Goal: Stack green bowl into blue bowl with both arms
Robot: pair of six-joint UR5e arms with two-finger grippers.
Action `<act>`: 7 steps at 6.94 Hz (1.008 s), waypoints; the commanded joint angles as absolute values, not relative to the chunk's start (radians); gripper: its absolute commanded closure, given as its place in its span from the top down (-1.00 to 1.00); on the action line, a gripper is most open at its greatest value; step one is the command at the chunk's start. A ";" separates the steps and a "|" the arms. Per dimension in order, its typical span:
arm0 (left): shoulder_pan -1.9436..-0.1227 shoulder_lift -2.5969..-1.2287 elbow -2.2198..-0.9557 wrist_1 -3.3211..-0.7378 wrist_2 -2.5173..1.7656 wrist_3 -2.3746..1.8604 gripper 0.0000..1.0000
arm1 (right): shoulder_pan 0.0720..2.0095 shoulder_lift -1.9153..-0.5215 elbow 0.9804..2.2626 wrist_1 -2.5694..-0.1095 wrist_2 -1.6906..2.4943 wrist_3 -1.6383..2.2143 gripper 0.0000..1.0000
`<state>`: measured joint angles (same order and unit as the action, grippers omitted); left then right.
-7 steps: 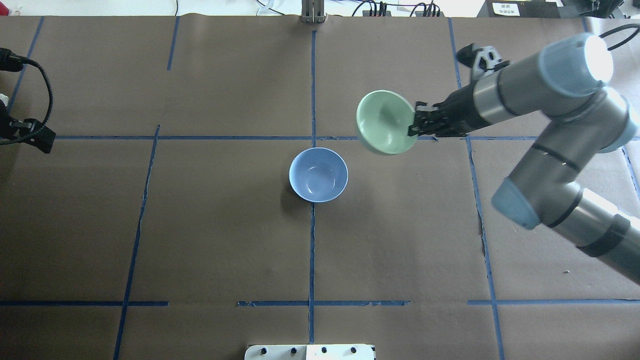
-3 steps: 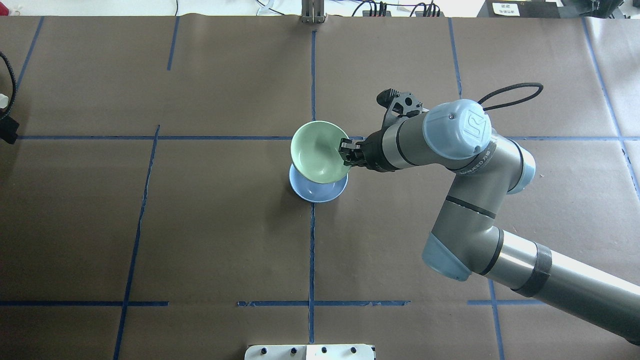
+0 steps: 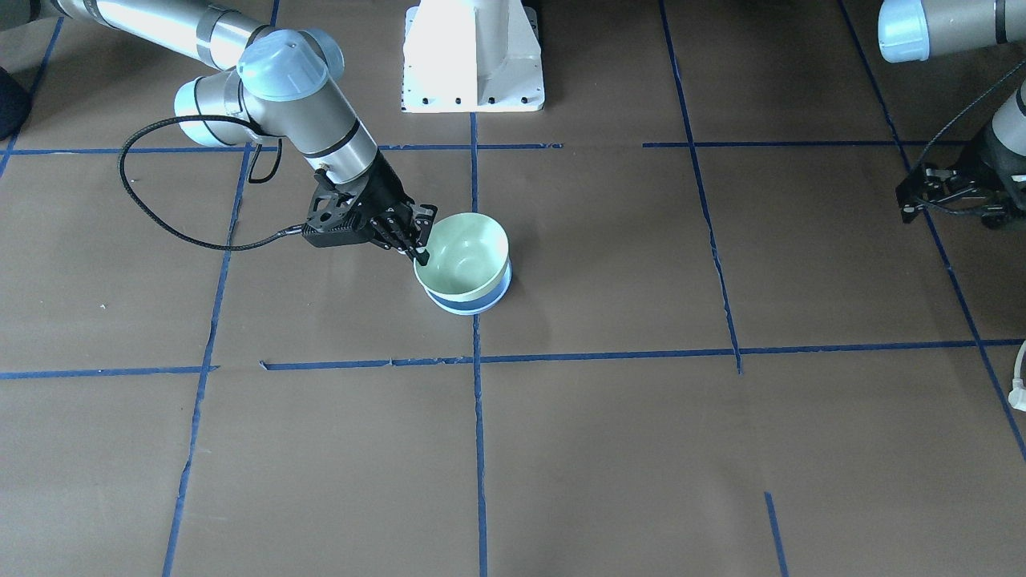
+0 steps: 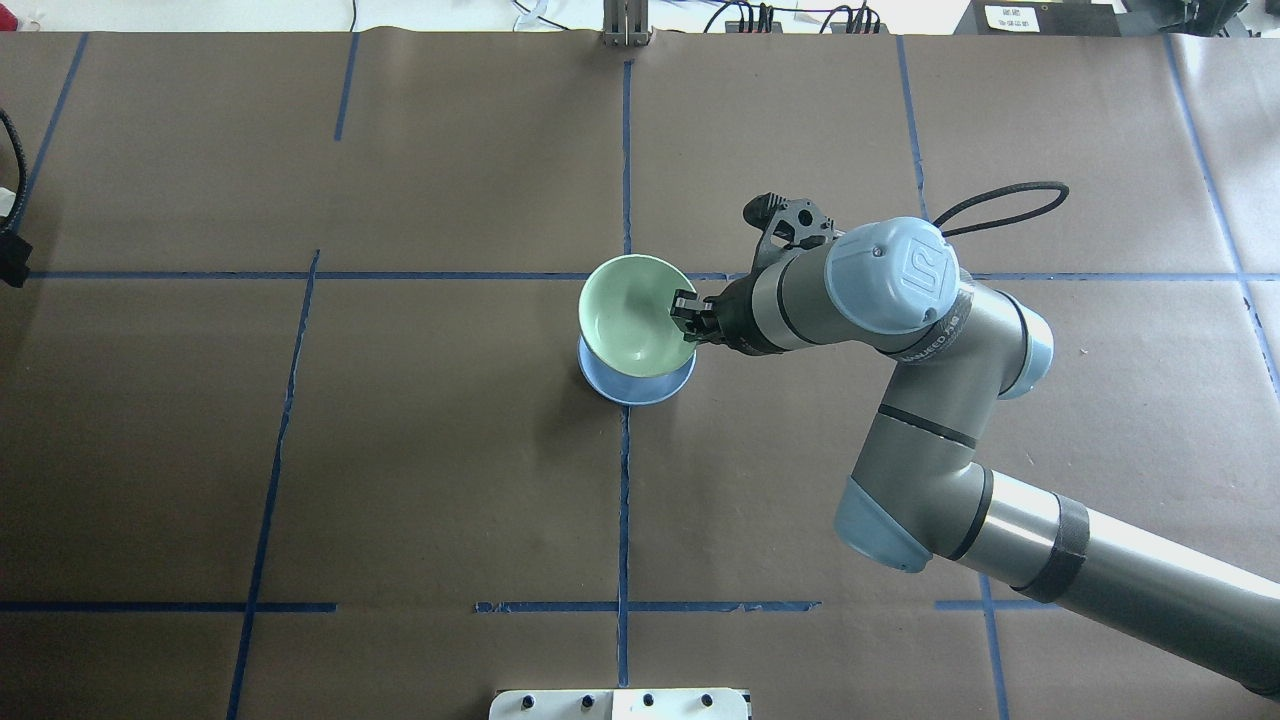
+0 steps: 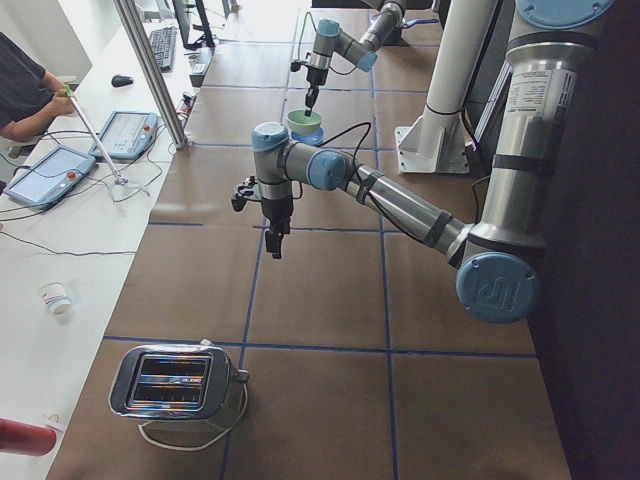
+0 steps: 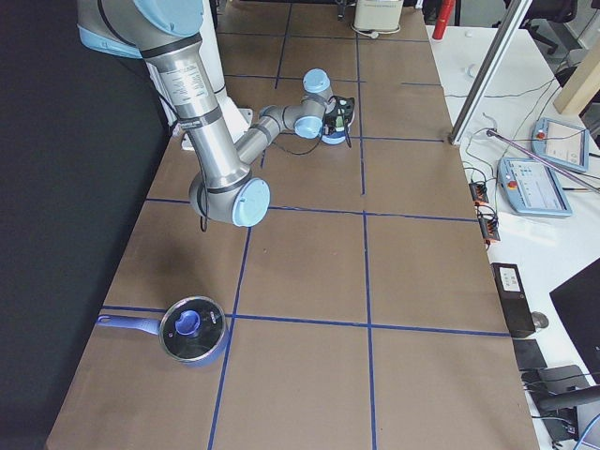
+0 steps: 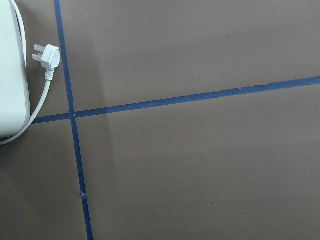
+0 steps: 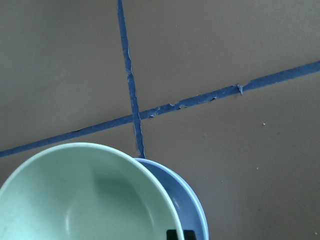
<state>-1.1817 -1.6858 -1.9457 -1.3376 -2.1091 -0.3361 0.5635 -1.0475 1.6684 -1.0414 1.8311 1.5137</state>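
The pale green bowl [image 4: 632, 312] is held slightly tilted just over the pale blue bowl [image 4: 640, 389] at the table's middle; only the blue rim shows beneath it. My right gripper [image 4: 688, 318] is shut on the green bowl's right rim. In the front view the green bowl [image 3: 465, 256] is just over the blue bowl [image 3: 474, 304], with the right gripper [image 3: 421, 248] on its rim. The right wrist view shows the green bowl [image 8: 85, 195] over the blue bowl [image 8: 192, 200]. My left gripper [image 3: 910, 207] hangs empty far off to the side; it is open.
A white pedestal base [image 3: 473, 56] stands in front of the bowls. A toaster [image 5: 180, 385] and its white plug [image 7: 47, 56] lie at the left end. A blue lidded pot [image 6: 192, 330] sits at the right end. Operators' desks border the far side.
My right arm carried the green bowl left and down from the right of the blue bowl to just over it. The left gripper drew back toward the left edge.
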 commanded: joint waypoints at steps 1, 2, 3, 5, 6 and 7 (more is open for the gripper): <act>-1.184 -1.686 -1.945 -1.338 -2.109 -0.336 1.00 | 0.561 -1.045 1.661 -1.042 1.830 1.514 -0.87; -1.184 -1.686 -1.945 -1.338 -2.109 -0.336 1.00 | 0.561 -1.037 1.657 -1.043 1.830 1.517 0.23; -1.186 -1.684 -1.945 -1.338 -2.109 -0.336 1.00 | 0.554 -0.996 1.626 -1.070 1.806 1.551 0.99; -1.184 -1.677 -1.947 -1.341 -2.109 -0.336 1.00 | 0.541 -0.992 1.623 -1.080 1.750 1.557 1.00; -1.184 -1.677 -1.945 -1.342 -2.109 -0.336 1.00 | 0.561 -0.992 1.634 -1.106 1.772 1.552 1.00; -1.186 -1.674 -1.947 -1.344 -2.109 -0.336 1.00 | 0.572 -0.994 1.643 -1.130 1.788 1.548 1.00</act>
